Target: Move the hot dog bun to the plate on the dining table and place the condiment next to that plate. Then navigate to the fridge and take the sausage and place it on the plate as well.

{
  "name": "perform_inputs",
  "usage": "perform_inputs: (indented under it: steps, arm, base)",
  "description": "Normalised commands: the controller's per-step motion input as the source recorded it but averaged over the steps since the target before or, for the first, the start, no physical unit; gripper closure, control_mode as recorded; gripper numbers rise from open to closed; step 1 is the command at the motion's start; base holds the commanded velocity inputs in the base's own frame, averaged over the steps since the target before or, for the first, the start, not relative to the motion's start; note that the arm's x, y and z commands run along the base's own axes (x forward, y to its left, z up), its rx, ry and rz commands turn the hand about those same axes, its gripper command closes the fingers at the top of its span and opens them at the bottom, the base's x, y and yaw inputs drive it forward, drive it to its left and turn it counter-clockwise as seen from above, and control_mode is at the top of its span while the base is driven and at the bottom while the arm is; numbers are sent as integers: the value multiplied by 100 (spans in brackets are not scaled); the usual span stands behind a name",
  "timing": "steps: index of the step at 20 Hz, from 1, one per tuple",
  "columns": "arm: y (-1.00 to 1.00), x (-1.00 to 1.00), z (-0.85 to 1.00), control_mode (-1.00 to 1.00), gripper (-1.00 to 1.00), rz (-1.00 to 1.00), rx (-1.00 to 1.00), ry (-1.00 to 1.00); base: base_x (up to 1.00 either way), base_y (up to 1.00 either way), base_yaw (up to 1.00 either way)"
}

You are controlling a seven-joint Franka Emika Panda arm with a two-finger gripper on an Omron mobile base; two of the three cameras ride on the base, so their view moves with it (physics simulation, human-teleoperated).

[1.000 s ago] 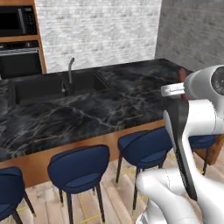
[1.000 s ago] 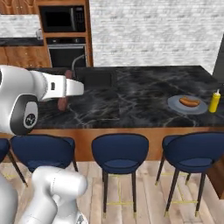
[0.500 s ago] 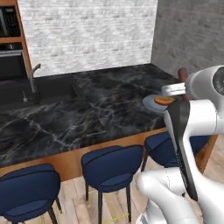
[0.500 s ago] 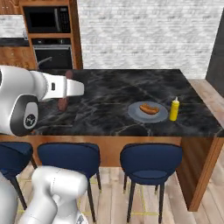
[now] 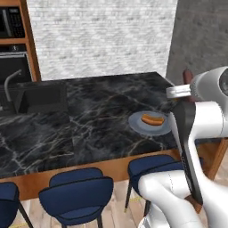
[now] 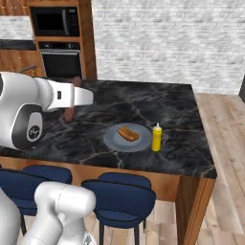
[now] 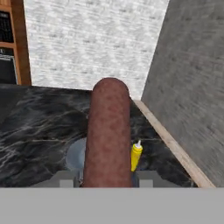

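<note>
1. The sausage (image 7: 107,135) stands up the middle of the hand view, its rounded end at 12 o'clock. Its lower end drops between the two small fingertips (image 7: 65,178) at the bottom.
2. The tool (image 7: 105,180) is clamped on the sausage, with one fingertip against each side of it.
3. In the right base view the sausage (image 6: 71,113) pokes out above and below the white forearm. It hangs over the bench (image 6: 182,110) at about 9 o'clock from the plate (image 6: 111,139), well apart from it.
4. In the left base view the top of the sausage (image 5: 188,75) shows at 2 o'clock from the plate (image 5: 137,124), just above the arm's wrist.
5. The plate sits on the black marble bench (image 5: 89,116), near its front wooden edge.
6. The hot dog bun (image 6: 128,133) lies flat on the plate, slanted across its middle. It is also seen in the left base view (image 5: 152,119).
7. The condiment (image 6: 156,138) stands upright on the bench just beside the plate, at its 3 o'clock in the right base view.
8. In the hand view the condiment (image 7: 136,156) peeks out at 3 o'clock of the sausage, with the plate's rim (image 7: 75,155) at 9 o'clock.
9. Blue stools (image 6: 119,196) stand along the near side of the bench.
</note>
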Motion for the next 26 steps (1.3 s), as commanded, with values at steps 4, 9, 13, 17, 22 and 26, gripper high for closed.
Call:
perform_inputs:
  steps: [4,9,13,17,22,26]
  arm:
    - [0,0,0,100,100,0,0,0]
    - [-20,60,-19,-100,100,16,9,14]
    - [-30,100,-48,-100,100,1,7,42]
    - [-1,96,-63,-100,100,-1,-1,36]
    - [-9,72,-69,-100,100,-12,0,23]
    - [-24,55,-63,-100,100,-29,0,21]
  base:
    - [95,-50,32]
    - [40,-12,12]
    - [0,0,0]
    - [0,0,0]
    - [0,0,0]
    - [0,0,0]
